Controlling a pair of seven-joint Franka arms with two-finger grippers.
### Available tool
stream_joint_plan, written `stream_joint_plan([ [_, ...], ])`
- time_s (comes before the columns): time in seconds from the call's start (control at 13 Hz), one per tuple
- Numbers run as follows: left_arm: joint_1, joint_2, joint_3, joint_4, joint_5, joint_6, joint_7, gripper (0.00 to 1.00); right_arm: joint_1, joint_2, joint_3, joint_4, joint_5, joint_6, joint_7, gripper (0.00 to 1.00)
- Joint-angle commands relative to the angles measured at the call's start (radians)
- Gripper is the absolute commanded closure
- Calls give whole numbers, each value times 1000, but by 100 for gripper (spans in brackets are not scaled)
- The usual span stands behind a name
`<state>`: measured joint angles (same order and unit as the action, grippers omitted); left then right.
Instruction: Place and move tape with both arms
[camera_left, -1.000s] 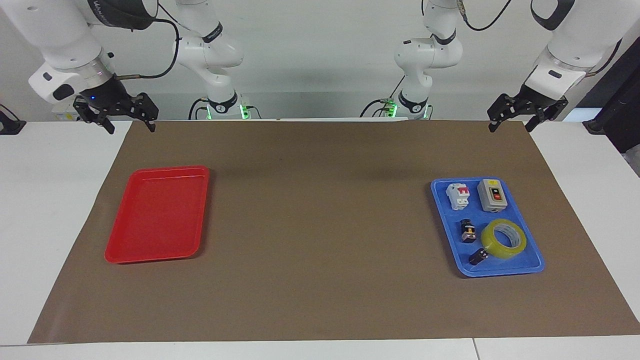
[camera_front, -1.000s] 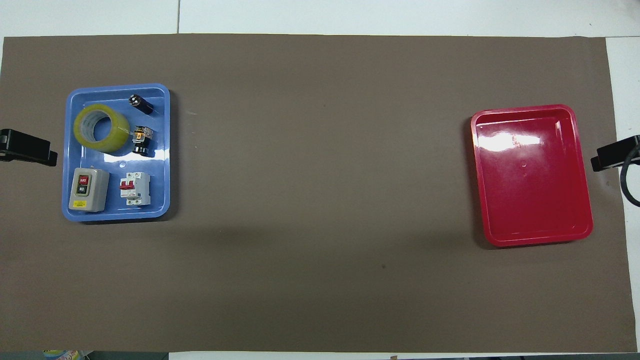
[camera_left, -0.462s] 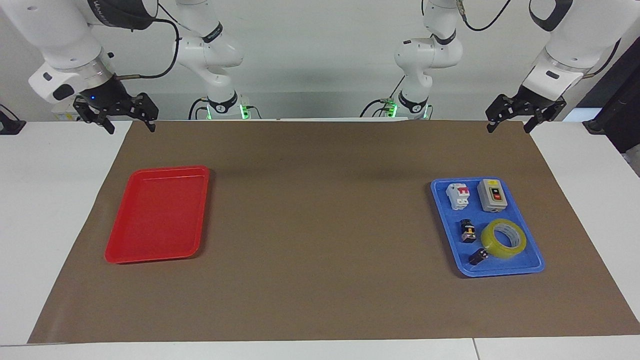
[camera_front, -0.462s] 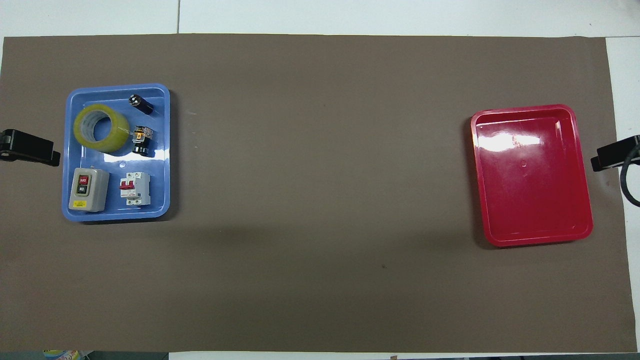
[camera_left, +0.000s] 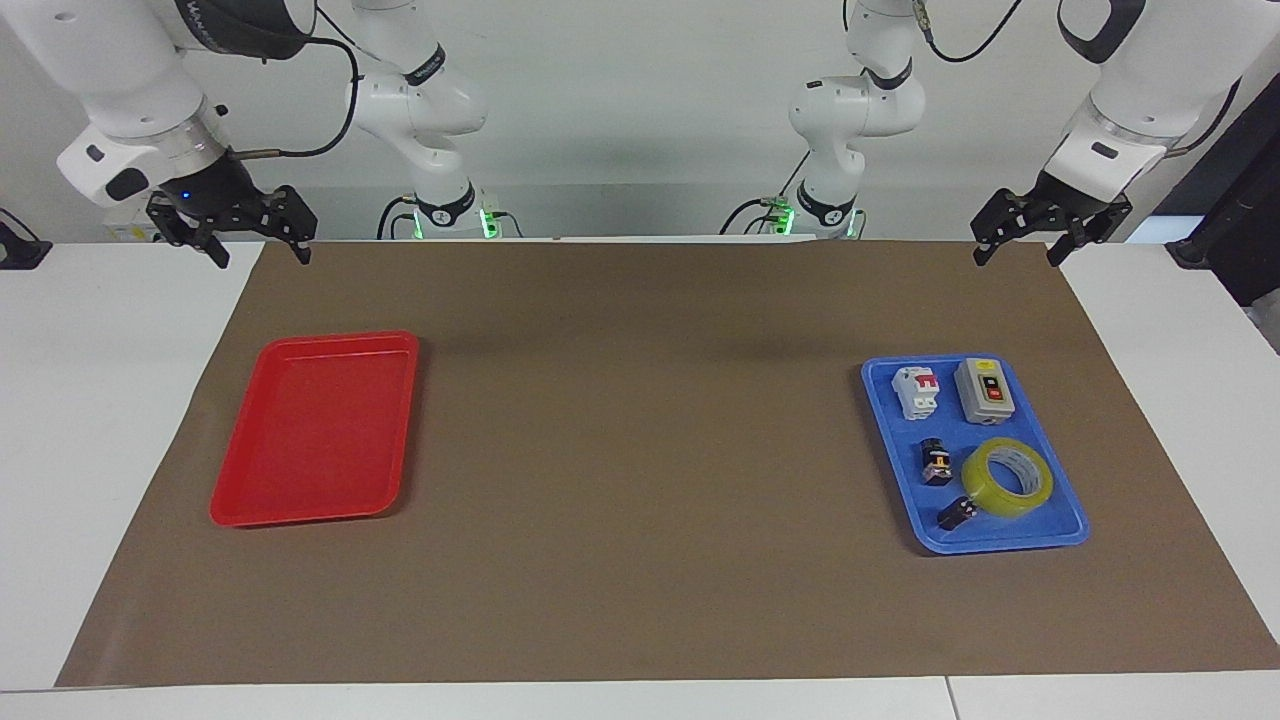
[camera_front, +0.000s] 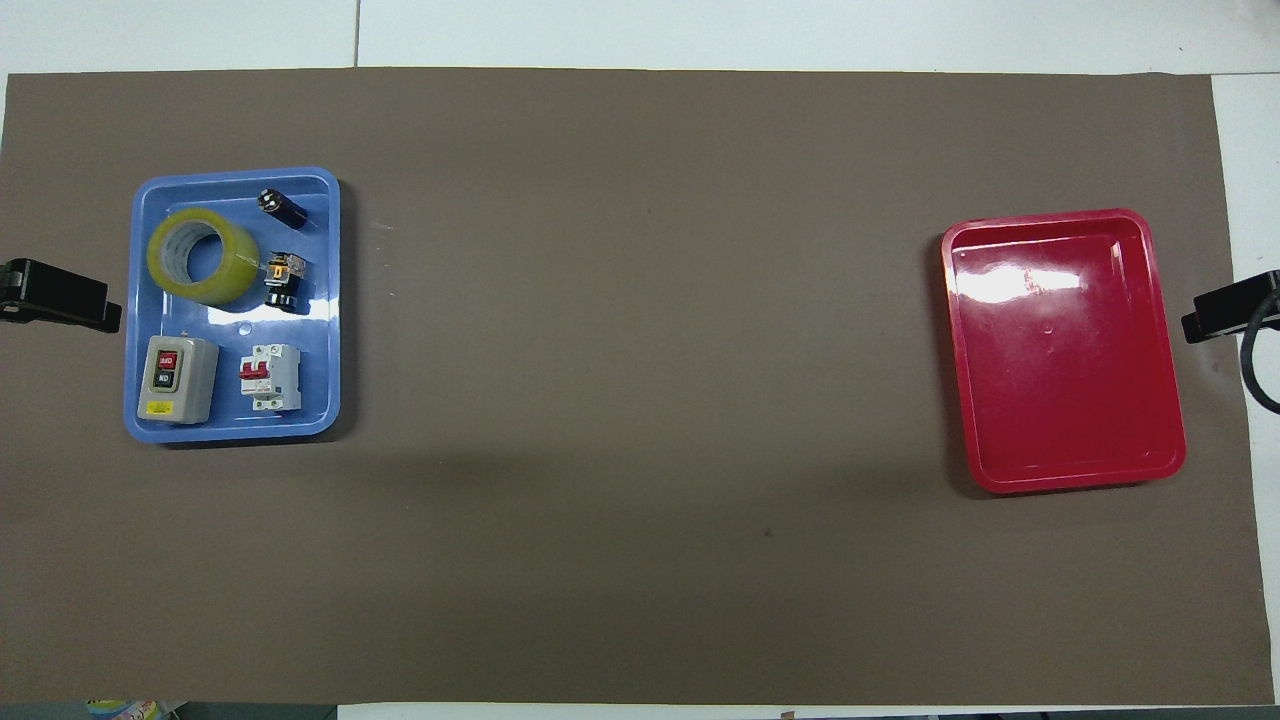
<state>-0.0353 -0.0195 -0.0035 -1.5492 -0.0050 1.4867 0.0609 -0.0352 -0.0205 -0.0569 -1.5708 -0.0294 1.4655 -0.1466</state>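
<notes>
While I watch, tape (camera_left: 1007, 477) lying flat in the blue tray (camera_left: 1062, 534), hole facing up, left gripper (camera_left: 1016, 243) raised, fingers spread, right gripper (camera_left: 262, 244) likewise spread.

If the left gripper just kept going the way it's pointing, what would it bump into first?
Probably just the brown mat. The left gripper points down over the mat's edge at the robots' end, open and empty. The blue tray with the tape lies farther from the robots, though depth is hard to judge.

White jointed arms (camera_left: 120, 90), dark joint caps, black cables.
</notes>
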Motion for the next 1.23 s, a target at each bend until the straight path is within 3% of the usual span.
stream_joint_plan([
  [0.0,-2,-27,8,-34,-20,40,-16,0,-15,-7,12,-8,8,13,-24,0],
  [0.31,21,-14,19,-52,-20,78,-47,0,-15,-7,12,-8,8,13,-24,0],
  [0.54,66,33,19,-65,-18,158,-209,0,-15,-7,12,-8,8,13,-25,0],
  [1.15,127,292,19,-78,-4,452,-406,0,-15,-7,12,-8,8,13,-25,0],
])
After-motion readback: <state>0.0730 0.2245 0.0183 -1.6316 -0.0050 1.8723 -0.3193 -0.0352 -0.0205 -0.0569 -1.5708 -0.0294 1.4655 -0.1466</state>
